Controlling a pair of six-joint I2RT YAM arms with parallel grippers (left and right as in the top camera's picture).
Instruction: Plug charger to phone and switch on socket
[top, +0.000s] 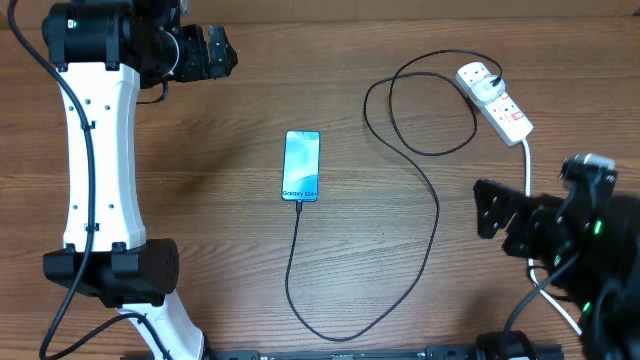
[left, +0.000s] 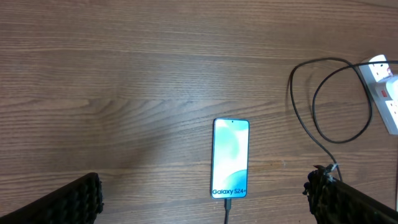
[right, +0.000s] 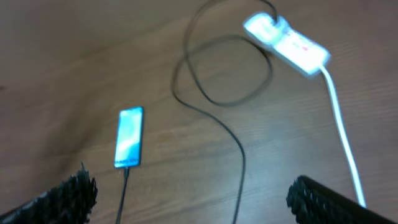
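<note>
- Black ribbed fingers (left: 74, 199) of the left claw (top: 215, 52) fill the bottom corners of the left wrist view. The jaws are spread wide and pinch nothing. It is parked at the far left of the bench, well apart from every task item.
- Right claw (right: 191, 186): also spread and empty, at the near right, on the near side of the socket. Judged the better-placed arm for the switch.
- Slim rectangular black-edged phone (top: 302, 165), blue-teal screen lit: flat, face up, mid-bench. Its port end faces the near edge, so the lead runs off freely.
- Long thin black charger cable (top: 438, 215): the tip meets the phone's lower edge and looks seated, though it is too small to confirm. The slack sweeps a wide U, then a loop beside the strip, so nothing tugs the phone.
- White oblong power-strip socket (top: 497, 100) with red-marked switches: far right, angled. A white plug (top: 475, 75) sits in its middle outlet, and a thick white lead (top: 527, 165) trails toward the near edge. Switch position unreadable.
- Judgement: plugging appears done; switching is outstanding.
- Surface: brown wood-grain bench (top: 200, 200), matt. The room beyond is not in view.
</note>
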